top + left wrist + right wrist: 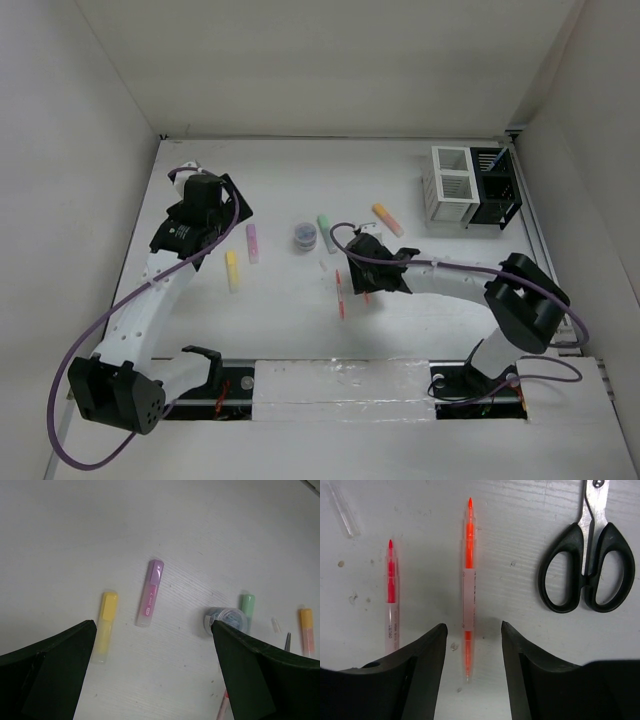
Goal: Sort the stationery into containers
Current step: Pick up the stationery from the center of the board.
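The stationery lies loose on the white table. In the right wrist view my right gripper (pixel 472 630) stands open astride the lower end of a thin orange pen (pixel 468 590), with a gap on both sides. A red pen (pixel 391 595) lies to its left and black-handled scissors (pixel 587 570) to its right. My left gripper (pixel 152 625) hangs wide open above the table, with nothing between its fingers. Below it lie a yellow highlighter (pixel 105 625), a purple highlighter (pixel 151 594), a round clear tub (pixel 225 619), a green highlighter (pixel 246 605) and an orange highlighter (pixel 306 630). The white container (pixel 452 185) and black container (pixel 496 185) stand at the back right.
A small clear cap (pixel 344 510) lies beyond the red pen. White walls enclose the table on three sides. The right arm (pixel 470 280) stretches low over the table's middle right, and the left arm (pixel 160 290) runs along the left side.
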You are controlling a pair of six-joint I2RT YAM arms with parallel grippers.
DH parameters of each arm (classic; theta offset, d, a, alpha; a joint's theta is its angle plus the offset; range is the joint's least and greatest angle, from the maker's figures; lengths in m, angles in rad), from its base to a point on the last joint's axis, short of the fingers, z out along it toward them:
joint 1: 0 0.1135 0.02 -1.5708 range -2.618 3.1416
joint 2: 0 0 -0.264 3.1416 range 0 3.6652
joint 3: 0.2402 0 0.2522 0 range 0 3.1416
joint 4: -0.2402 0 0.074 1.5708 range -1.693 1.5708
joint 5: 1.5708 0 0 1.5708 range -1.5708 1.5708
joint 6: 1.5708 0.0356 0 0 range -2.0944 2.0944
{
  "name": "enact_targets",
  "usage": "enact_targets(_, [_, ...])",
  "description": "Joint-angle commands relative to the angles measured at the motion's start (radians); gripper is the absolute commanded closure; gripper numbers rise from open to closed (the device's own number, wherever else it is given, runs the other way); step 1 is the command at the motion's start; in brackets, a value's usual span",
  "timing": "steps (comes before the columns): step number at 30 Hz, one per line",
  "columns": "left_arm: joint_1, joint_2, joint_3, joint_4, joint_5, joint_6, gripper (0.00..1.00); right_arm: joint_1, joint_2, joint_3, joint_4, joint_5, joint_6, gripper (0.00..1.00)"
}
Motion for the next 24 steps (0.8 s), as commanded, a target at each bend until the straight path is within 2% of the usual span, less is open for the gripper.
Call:
enact_targets(1, [-0.001, -0.01, -0.007, 0.008, 0.011, -0.001, 0.0, 0.007, 0.035, 0.032, 0.018, -0.007, -0.012, 0.47])
enact_targets(8, [-0.001, -0.029, -0.007, 0.017, 0.011, 0.009, 0.0, 0.007, 0.109, 0.061, 0.018, -0.038, -0.032, 0.54])
enact_targets(9, [-0.001, -0.029, -0.007, 0.017, 0.011, 0.009, 0.0, -0.002, 0.109, 0.061, 0.018, -0.05, -0.041, 0.57])
enact_targets(10, [-0.001, -0.029, -0.007, 0.017, 0.011, 0.009, 0.0, -0.003, 0.123, 0.07, 0.018, -0.05, -0.041, 0.68])
enact_targets(11, [-0.001, -0.038, -0.007, 0.017, 0.011, 0.009, 0.0, -0.012, 0.123, 0.07, 0.018, -0.05, -0.041, 0.74])
enact_targets(13, [-0.001, -0.038, -0.007, 0.017, 0.011, 0.009, 0.0, -0.012, 0.123, 0.07, 0.009, -0.05, -0.041, 0.81])
enact_targets(14, [-0.001, -0.038, -0.007, 0.017, 0.002, 0.009, 0.0, -0.012, 0.123, 0.07, 0.009, -0.05, -0.041, 0.91])
enact_targets(17, [-0.001, -0.038, -0.007, 0.017, 0.002, 0.009, 0.0, -0.022, 0.114, 0.061, -0.001, -0.06, -0.032, 1.0])
enact_targets(21, [-0.001, -0.038, -0.007, 0.017, 0.011, 0.009, 0.0, -0.022, 0.059, 0.052, -0.026, -0.024, -0.009, 1.0])
enact_targets(24, [-0.074, -0.038, -0.007, 0.007, 0.011, -0.028, 0.0, -0.012, -0.042, 0.075, -0.077, 0.049, 0.002, 1.0])
